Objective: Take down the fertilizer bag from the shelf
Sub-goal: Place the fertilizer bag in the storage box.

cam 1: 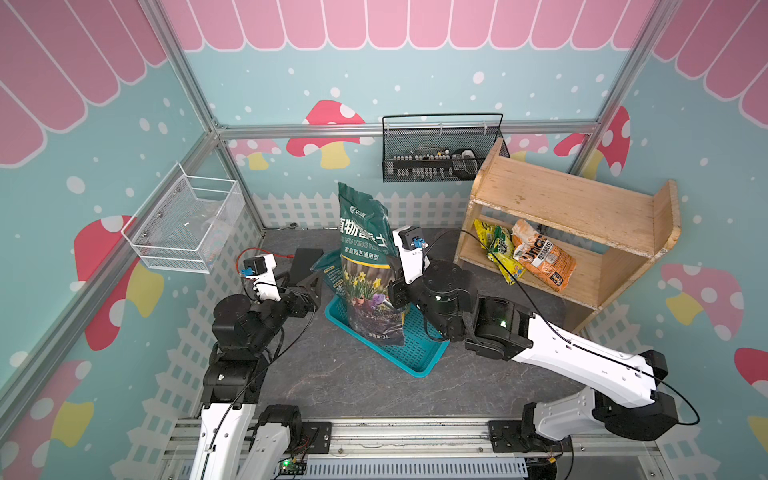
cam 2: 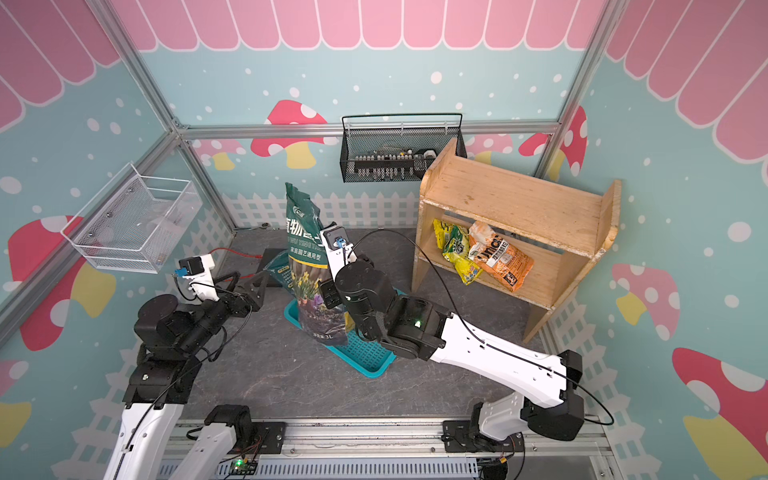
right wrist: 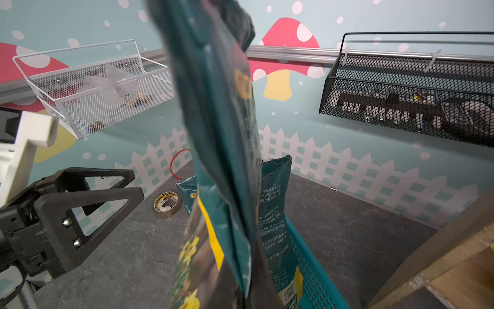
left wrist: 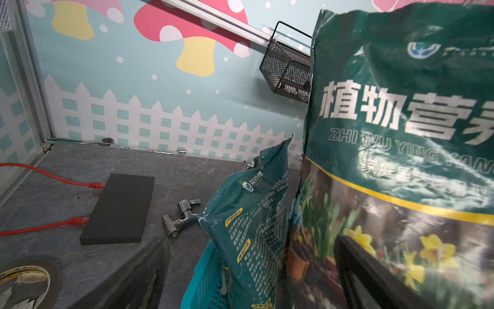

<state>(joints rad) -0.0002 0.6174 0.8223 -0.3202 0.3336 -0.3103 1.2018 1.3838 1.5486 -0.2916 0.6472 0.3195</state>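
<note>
The fertilizer bag (cam 1: 365, 249), a tall green pouch printed with daffodils, stands upright over the teal plastic basket (cam 1: 415, 353), well clear of the wooden shelf (cam 1: 561, 199); whether its base rests in the basket or hangs just above it cannot be told. The right gripper (cam 1: 395, 291) is clamped tight on the bag's side edge about halfway up, while the left gripper (right wrist: 135, 184) sits just beside the basket with its fingers spread and nothing between them. A smaller teal pouch (left wrist: 251, 214) leans in the basket behind the big one, and a yellow packet (cam 1: 496, 249) and an orange packet (cam 1: 544, 259) lie on the shelf's lower tier. The bag looks full and probably heavy for a one-sided pinch; its film is glossy, likely slick, and the body is soft, so it may sag or swing around the grip. A hold on the flat sealed top, or a second support lower down, would likely steady it better
</note>
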